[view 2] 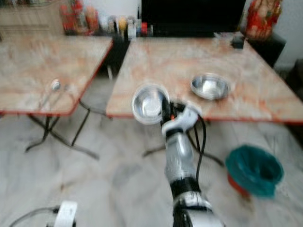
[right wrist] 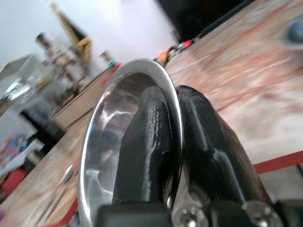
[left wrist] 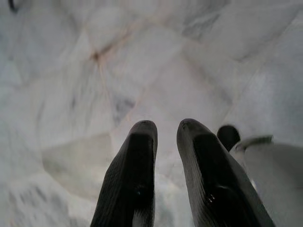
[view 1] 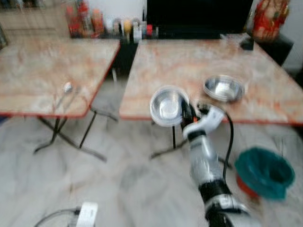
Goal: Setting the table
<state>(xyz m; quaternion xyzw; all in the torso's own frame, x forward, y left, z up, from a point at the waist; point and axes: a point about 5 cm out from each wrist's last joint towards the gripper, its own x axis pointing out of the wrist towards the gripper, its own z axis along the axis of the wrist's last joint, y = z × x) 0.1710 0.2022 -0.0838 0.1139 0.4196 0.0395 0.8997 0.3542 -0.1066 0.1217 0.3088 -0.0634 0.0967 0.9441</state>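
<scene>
My right gripper (view 1: 185, 112) is shut on the rim of a shiny steel bowl (view 1: 167, 106), holding it tilted on edge in the air at the near edge of the right marble table (view 1: 189, 61). In the right wrist view the two black fingers (right wrist: 151, 142) pinch the bowl's rim (right wrist: 137, 66) between them. A second steel bowl (view 1: 223, 88) rests on that table to the right. A spoon (view 1: 66, 90) lies on the left table (view 1: 38, 71). My left gripper (left wrist: 165, 130) hangs over the pale floor, its fingers slightly apart with nothing between them.
A teal-lined bin (view 1: 264, 172) stands on the floor at the right, beside my arm. Bottles and jars (view 1: 113, 26) line the far edge behind the tables, next to a dark screen (view 1: 199, 16). A white part of my left gripper shows above the floor at the near left.
</scene>
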